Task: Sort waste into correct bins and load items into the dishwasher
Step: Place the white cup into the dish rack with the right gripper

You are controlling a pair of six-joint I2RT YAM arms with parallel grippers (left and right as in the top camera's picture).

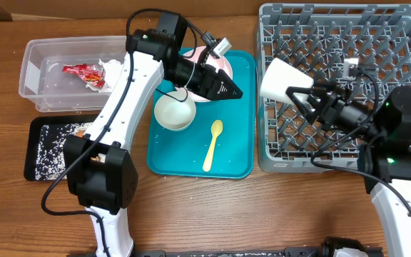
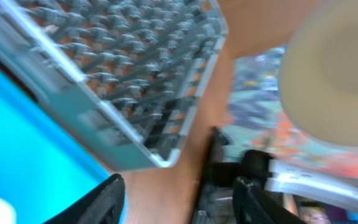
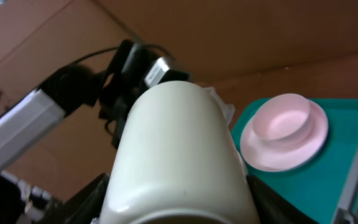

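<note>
My right gripper [image 1: 300, 94] is shut on a small white cup [image 1: 280, 80], held on its side above the left edge of the grey dish rack [image 1: 377, 43]. In the right wrist view the cup [image 3: 176, 149] fills the space between the two dark fingers [image 3: 79, 199]. My left gripper [image 1: 235, 92] hangs open and empty over the right side of the teal tray [image 1: 237, 153], its tips pointing at the cup. In the left wrist view nothing lies between its fingers [image 2: 104, 202]; the rack [image 2: 123, 81] and the blurred cup [image 2: 334, 74] lie beyond.
On the teal tray are a white bowl [image 1: 175, 113], a pale yellow spoon [image 1: 213, 145] and a round pinkish-white plate [image 3: 284, 130]. At far left a clear tub [image 1: 38, 53] holds a red wrapper [image 1: 84, 72] and white napkin [image 1: 111, 69]. A black tray [image 1: 38, 160] holds rice grains [image 1: 56, 139].
</note>
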